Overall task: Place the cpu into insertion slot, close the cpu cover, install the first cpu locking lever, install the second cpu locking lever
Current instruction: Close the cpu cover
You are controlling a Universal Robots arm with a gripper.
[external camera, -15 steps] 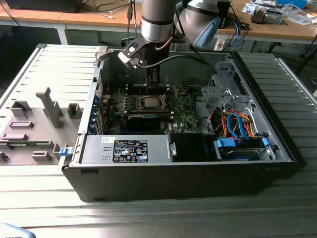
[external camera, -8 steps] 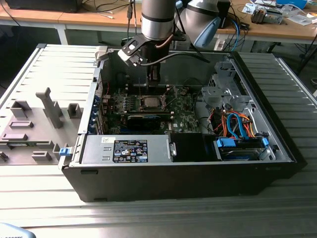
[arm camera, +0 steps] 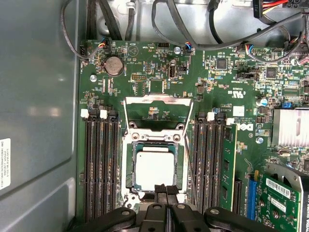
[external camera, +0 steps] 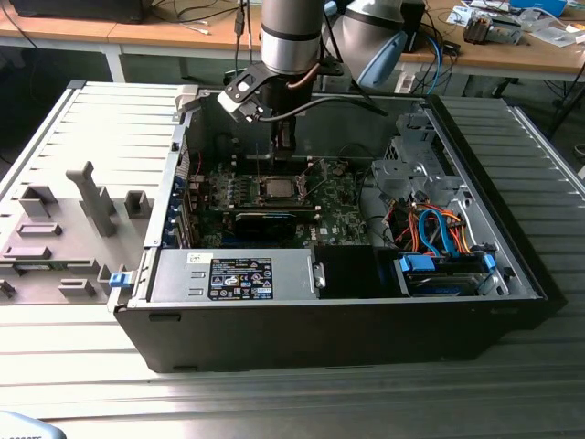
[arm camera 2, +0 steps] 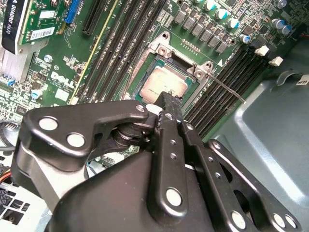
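Both wrist views showed the cpu [arm camera: 155, 169] lying flat in the insertion slot [arm camera: 129, 166] of the green motherboard [arm camera: 193, 72]. Beyond the slot, the cpu cover [arm camera: 159, 100] stood swung open, and a thin locking lever [arm camera 2: 226, 88] jutted free beside it. With its fingers pressed together and empty, the gripper [arm camera: 166, 189] hung over one edge of the cpu; whether it touched was unclear.

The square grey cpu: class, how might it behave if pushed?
The square grey cpu is probably stiff, given its metal top. Seated inside the dark square insertion slot, it likely won't slide or roll. Its smooth top looks slippery.
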